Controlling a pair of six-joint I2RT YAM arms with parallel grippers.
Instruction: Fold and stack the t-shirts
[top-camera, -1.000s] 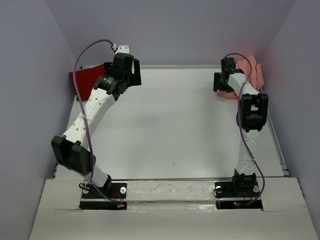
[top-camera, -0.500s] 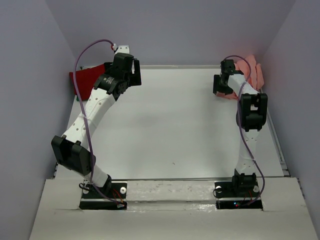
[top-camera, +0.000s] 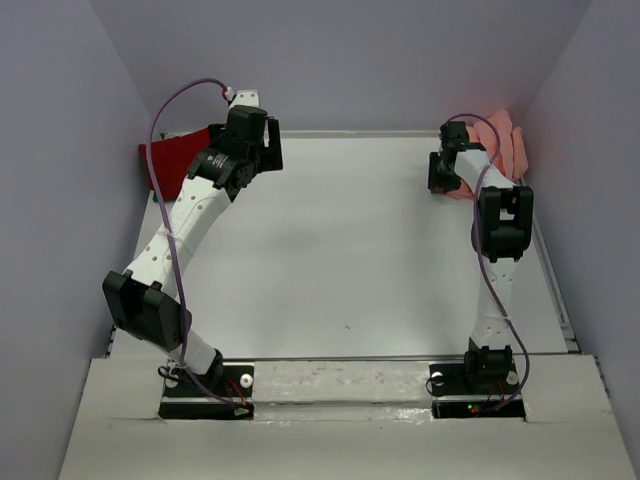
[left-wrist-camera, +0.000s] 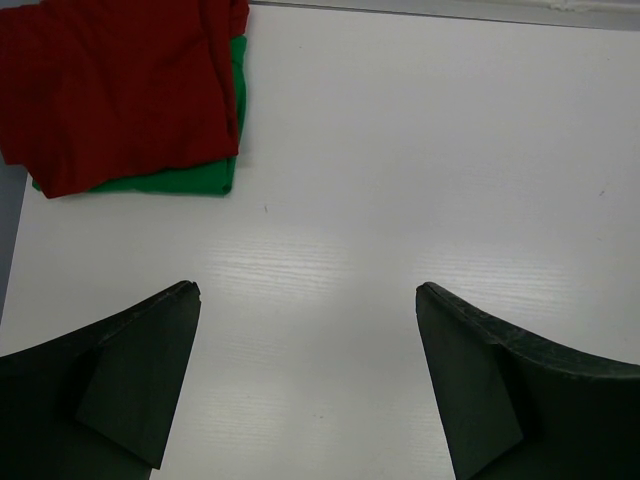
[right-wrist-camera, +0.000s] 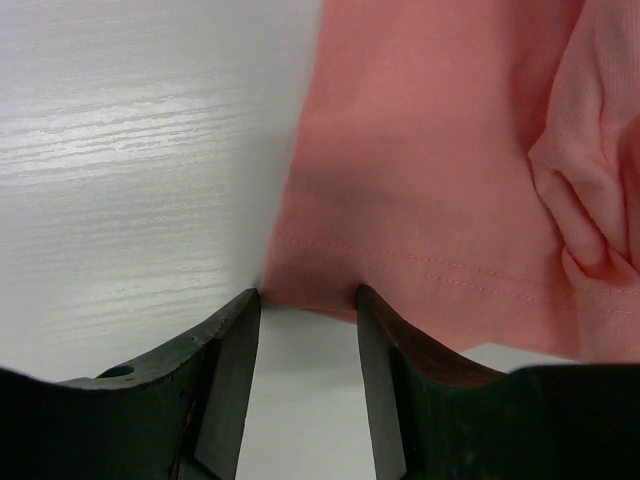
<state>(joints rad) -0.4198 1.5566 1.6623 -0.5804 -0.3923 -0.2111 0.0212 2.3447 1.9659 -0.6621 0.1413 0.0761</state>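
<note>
The left claw (left-wrist-camera: 308, 292) hung wide apart over the white table (left-wrist-camera: 420, 150), the dark red shirt (left-wrist-camera: 120, 90) on the green shirt (left-wrist-camera: 185, 182) beyond it. The right claw (right-wrist-camera: 308, 300) held its jaws narrowly apart, the pink shirt (right-wrist-camera: 430, 150) lying hem-first at their tips.

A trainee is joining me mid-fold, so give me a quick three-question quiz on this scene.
1. True or false: the dark red shirt lies on top of the green shirt.
2. Whose hem sits between the jaws of the right pincer? A) green B) salmon-pink shirt C) dark red
3. Fill in: the left pincer hangs ___ over the table.
Key: 1 true; 2 B; 3 open.
</note>
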